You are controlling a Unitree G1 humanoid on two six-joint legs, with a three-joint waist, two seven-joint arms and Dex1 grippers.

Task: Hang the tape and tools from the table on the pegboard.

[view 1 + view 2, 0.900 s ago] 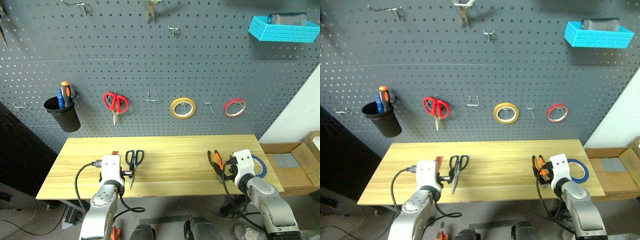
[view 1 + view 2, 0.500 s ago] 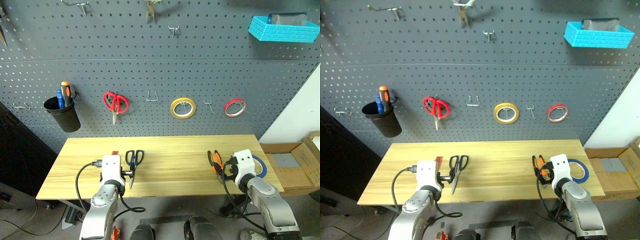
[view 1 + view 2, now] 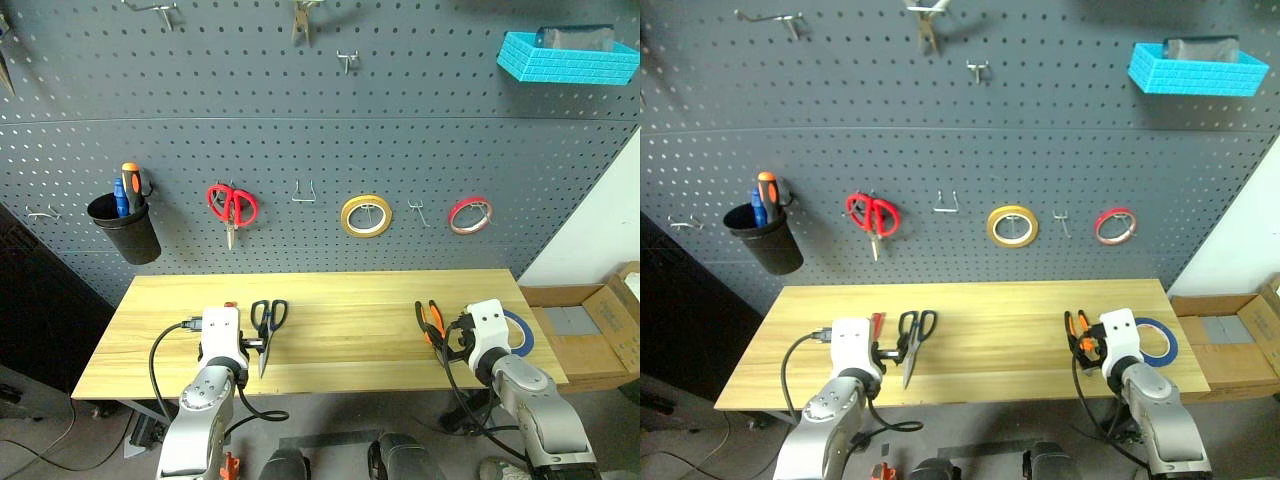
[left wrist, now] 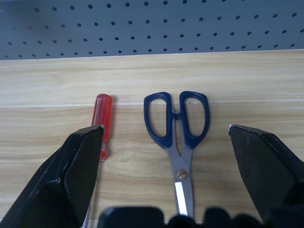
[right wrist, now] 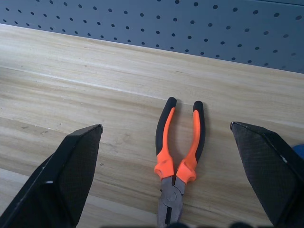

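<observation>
A light wooden table (image 3: 340,340) stands against a dark grey pegboard (image 3: 300,130). The left gripper (image 4: 166,190) hovers over the table's left part with its fingers spread wide and empty; blue-handled scissors (image 4: 178,137) and a small red screwdriver (image 4: 102,121) lie flat below it. The right gripper (image 5: 166,190), also spread wide and empty, hovers over orange-and-black pliers (image 5: 176,156). A blue ring of tape (image 3: 522,330) lies flat near the table's right edge.

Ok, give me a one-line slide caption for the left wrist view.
Open left gripper poised over the table, framing the blue-handled scissors with the red-handled screwdriver alongside.
</observation>
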